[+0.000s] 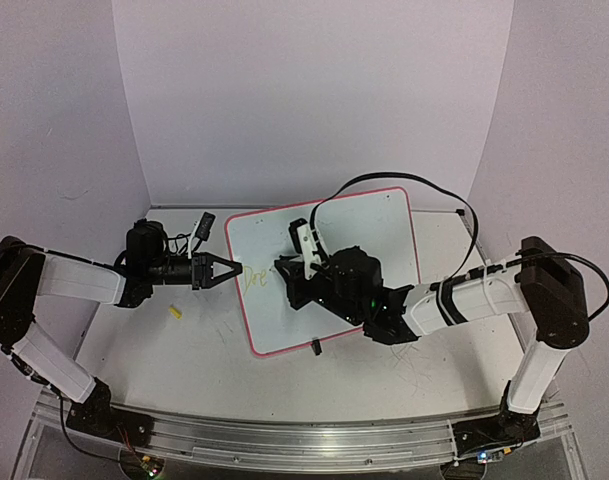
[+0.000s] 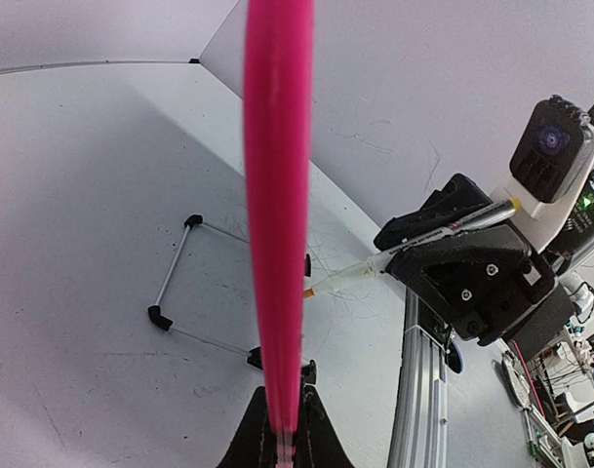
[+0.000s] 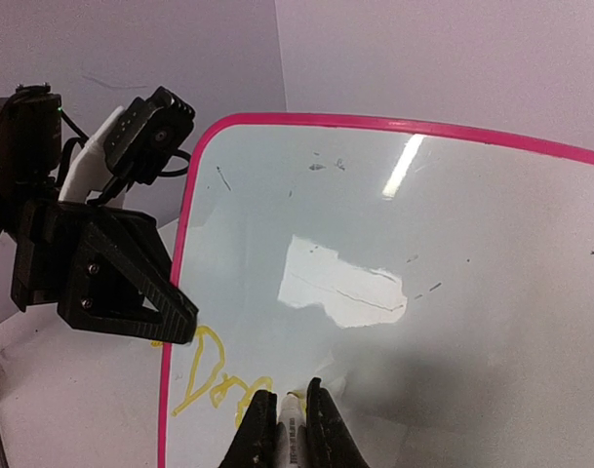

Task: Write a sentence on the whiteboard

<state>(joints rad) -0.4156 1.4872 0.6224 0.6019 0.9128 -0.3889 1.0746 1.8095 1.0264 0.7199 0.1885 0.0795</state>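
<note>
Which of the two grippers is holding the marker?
The right gripper: it pinches the marker at the yellow writing on the whiteboard. The left gripper instead clamps the board's pink rim.

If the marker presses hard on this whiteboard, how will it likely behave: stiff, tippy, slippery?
Probably stiff: the whiteboard looks flat and glossy, so its surface is likely slick too. Standing on thin wire legs, it seems light and apt to tip or slide. The left gripper, clamped on its pink rim, likely steadies it.
</note>
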